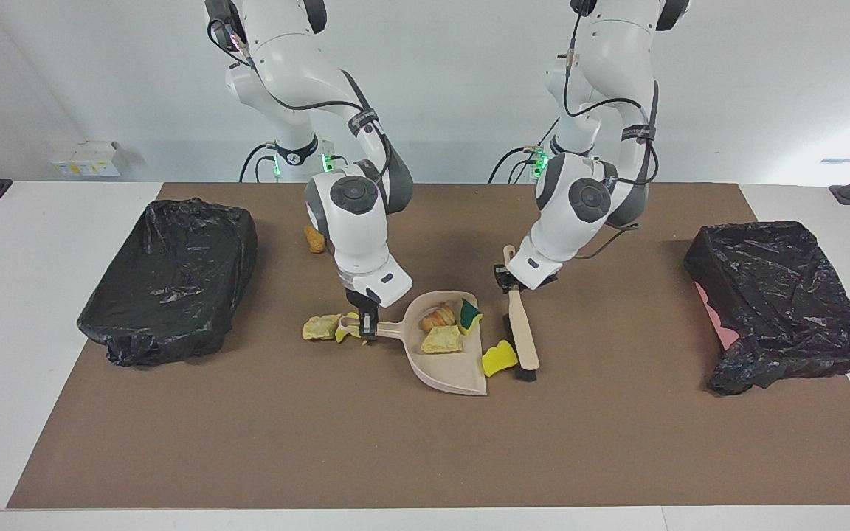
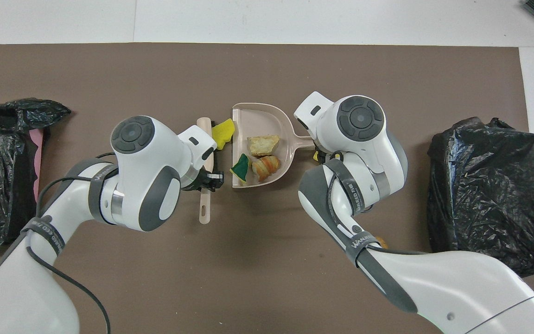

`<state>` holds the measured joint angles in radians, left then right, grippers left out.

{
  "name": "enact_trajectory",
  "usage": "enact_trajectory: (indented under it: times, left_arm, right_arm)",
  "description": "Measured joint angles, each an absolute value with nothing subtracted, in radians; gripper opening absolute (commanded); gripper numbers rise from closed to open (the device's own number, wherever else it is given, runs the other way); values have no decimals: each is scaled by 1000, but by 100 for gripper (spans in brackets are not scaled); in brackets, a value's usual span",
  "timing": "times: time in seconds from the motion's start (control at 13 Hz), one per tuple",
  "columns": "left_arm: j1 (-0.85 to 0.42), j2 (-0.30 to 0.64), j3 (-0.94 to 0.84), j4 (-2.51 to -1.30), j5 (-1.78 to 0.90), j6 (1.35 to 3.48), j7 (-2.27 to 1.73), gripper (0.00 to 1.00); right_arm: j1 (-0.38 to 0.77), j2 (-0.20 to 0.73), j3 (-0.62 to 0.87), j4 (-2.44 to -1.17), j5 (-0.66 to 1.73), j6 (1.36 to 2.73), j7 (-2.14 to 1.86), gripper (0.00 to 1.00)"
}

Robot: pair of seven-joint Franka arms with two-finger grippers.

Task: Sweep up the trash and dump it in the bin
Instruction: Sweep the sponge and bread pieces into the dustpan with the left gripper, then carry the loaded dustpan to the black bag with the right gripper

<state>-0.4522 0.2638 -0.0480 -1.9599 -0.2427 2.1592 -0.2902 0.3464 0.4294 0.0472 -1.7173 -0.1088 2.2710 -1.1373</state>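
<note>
My right gripper (image 1: 367, 324) is shut on the handle of the beige dustpan (image 1: 458, 370), which rests on the brown mat. In the pan lie a brown bread-like nugget (image 1: 437, 318), a pale beige lump (image 1: 442, 340) and a yellow-green sponge chunk (image 1: 470, 316). My left gripper (image 1: 508, 282) is shut on the beige-handled brush (image 1: 522, 332), which stands at the pan's open mouth. A yellow sponge chunk (image 1: 499, 358) lies between brush and mouth. A beige lump (image 1: 320, 327) and a yellow chunk (image 1: 347, 327) lie beside the pan's handle. Another brown nugget (image 1: 314, 239) lies nearer the robots.
Two bins lined with black bags stand on the mat. One bin (image 1: 174, 280) is at the right arm's end and the other bin (image 1: 779, 302) is at the left arm's end. The overhead view shows the pan (image 2: 257, 118) and the brush handle (image 2: 205, 208).
</note>
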Motion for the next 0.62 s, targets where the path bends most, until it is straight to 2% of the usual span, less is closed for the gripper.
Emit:
enact_trajectory:
  times: [0.23,0.62]
  left_arm:
    - [-546,264,-49,-1959,-243,2175,-294,0]
    - [-473,266,-23,-1959,-242,2174,-272,0]
  right_arm:
    - [346,430,47,-1717,-109,2271,-1137,0]
    - [346,430,47,-1717,-109,2271,-1137,0]
